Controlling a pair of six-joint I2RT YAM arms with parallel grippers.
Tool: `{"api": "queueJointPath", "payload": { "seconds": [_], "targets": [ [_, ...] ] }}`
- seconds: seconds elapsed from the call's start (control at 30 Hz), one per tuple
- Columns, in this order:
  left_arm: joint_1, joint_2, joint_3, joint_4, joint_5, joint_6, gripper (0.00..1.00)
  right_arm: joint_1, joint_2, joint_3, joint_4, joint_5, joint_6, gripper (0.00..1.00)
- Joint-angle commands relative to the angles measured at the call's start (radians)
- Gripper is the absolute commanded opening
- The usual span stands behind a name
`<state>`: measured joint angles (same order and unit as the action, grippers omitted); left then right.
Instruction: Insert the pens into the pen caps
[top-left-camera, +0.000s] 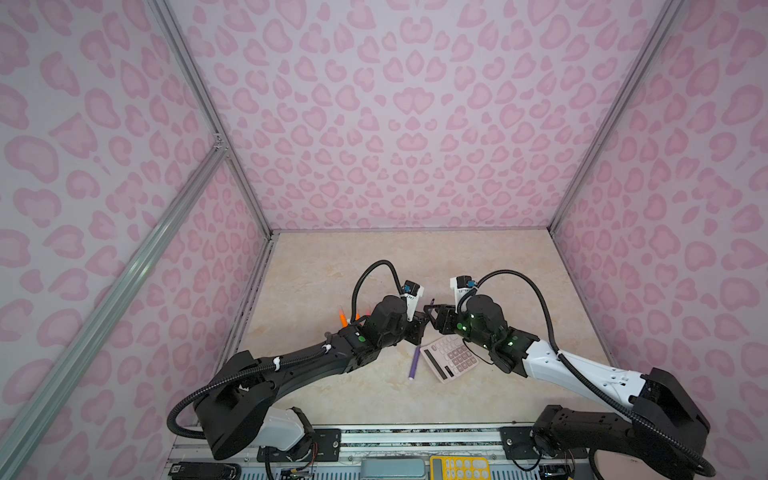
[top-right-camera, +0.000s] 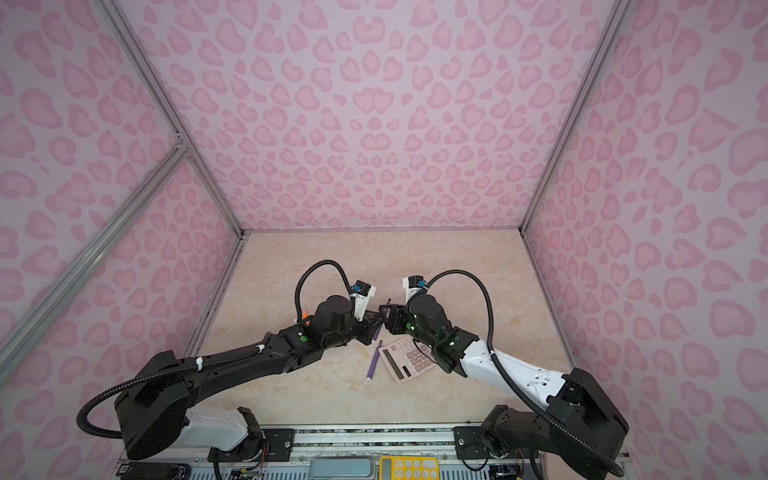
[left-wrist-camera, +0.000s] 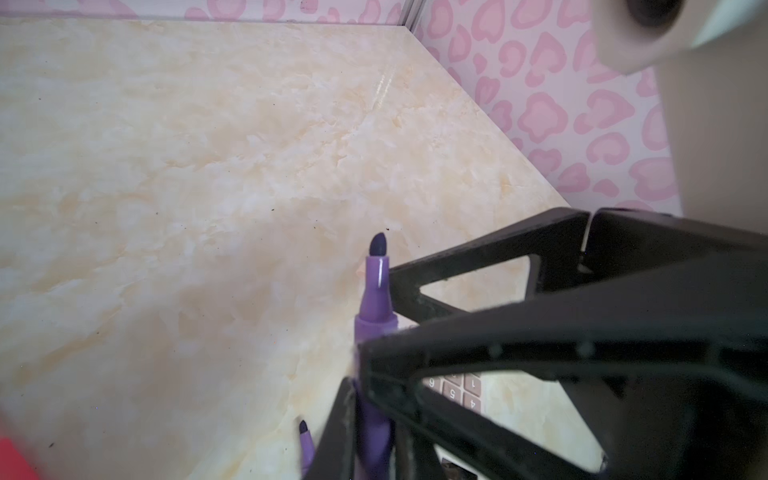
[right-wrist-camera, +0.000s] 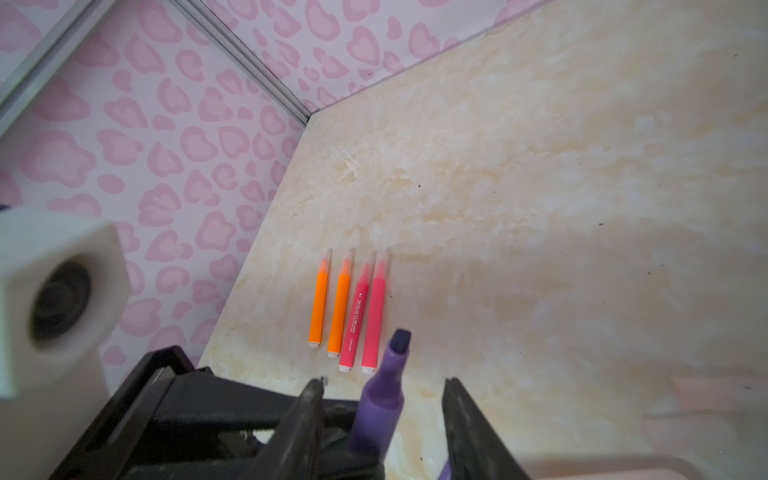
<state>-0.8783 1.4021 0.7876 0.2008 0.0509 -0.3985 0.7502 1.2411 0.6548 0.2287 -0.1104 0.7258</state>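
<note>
My left gripper (left-wrist-camera: 374, 449) is shut on a purple pen (left-wrist-camera: 376, 299), holding it with its dark tip bare and pointing up. My right gripper (right-wrist-camera: 382, 390) is open, its fingers standing on either side of that pen (right-wrist-camera: 388, 370) without touching it. In both top views the two grippers (top-left-camera: 420, 321) (top-left-camera: 434, 315) meet at mid-table. A second purple pen (top-left-camera: 415, 362) lies uncapped on the table. Two orange pens (right-wrist-camera: 318, 307) and two pink-red pens (right-wrist-camera: 376, 320) lie in a row, each with a clear pen cap (right-wrist-camera: 351, 255) over its tip.
A pink calculator (top-left-camera: 451, 357) lies just right of the lying purple pen, under my right wrist. The capped pens lie left of mid-table, partly hidden behind my left arm in the top views. Pink patterned walls enclose the marble tabletop (top-left-camera: 415, 266).
</note>
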Motion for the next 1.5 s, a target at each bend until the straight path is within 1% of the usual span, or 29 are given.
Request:
{"api": "queueJointPath", "payload": {
  "seconds": [0.0, 0.17, 0.3, 0.5, 0.63, 0.67, 0.77, 0.83, 0.9, 1.07, 1.33, 1.37, 1.47],
  "targets": [
    [0.001, 0.002, 0.015, 0.051, 0.037, 0.009, 0.03, -0.003, 0.013, 0.000, 0.006, -0.033, 0.032, 0.43],
    [0.001, 0.021, 0.024, 0.058, 0.076, 0.002, 0.03, -0.005, 0.027, 0.001, 0.013, -0.055, 0.065, 0.34],
    [0.000, 0.025, 0.022, 0.063, 0.070, 0.004, 0.03, -0.006, 0.033, -0.001, 0.021, -0.062, 0.076, 0.29],
    [0.000, 0.035, 0.027, 0.060, 0.078, -0.005, 0.03, -0.012, 0.035, -0.005, 0.026, -0.075, 0.093, 0.11],
    [0.000, 0.029, 0.018, 0.058, 0.055, -0.015, 0.03, -0.012, 0.041, 0.001, 0.013, -0.063, 0.087, 0.03],
    [0.000, 0.028, 0.018, 0.058, 0.055, -0.017, 0.05, -0.012, 0.042, 0.000, 0.012, -0.063, 0.087, 0.01],
    [0.000, 0.030, 0.017, 0.060, 0.063, -0.019, 0.17, -0.013, 0.046, 0.000, 0.018, -0.073, 0.093, 0.00],
    [0.001, 0.029, 0.016, 0.063, 0.071, -0.017, 0.21, -0.012, 0.044, -0.003, 0.020, -0.076, 0.098, 0.00],
    [0.000, 0.030, 0.015, 0.067, 0.077, -0.014, 0.25, -0.012, 0.038, -0.006, 0.024, -0.073, 0.098, 0.00],
    [0.001, 0.049, 0.025, 0.066, 0.083, -0.017, 0.28, -0.014, 0.020, -0.013, 0.021, -0.062, 0.100, 0.00],
    [0.001, 0.045, 0.015, 0.078, 0.078, -0.019, 0.27, -0.013, 0.004, -0.023, 0.030, -0.063, 0.109, 0.00],
    [0.001, 0.042, 0.013, 0.081, 0.078, -0.020, 0.25, -0.013, 0.006, -0.027, 0.034, -0.065, 0.113, 0.00],
    [0.001, 0.040, 0.010, 0.085, 0.084, -0.023, 0.14, -0.012, 0.005, -0.027, 0.041, -0.076, 0.118, 0.00]
  ]
}}
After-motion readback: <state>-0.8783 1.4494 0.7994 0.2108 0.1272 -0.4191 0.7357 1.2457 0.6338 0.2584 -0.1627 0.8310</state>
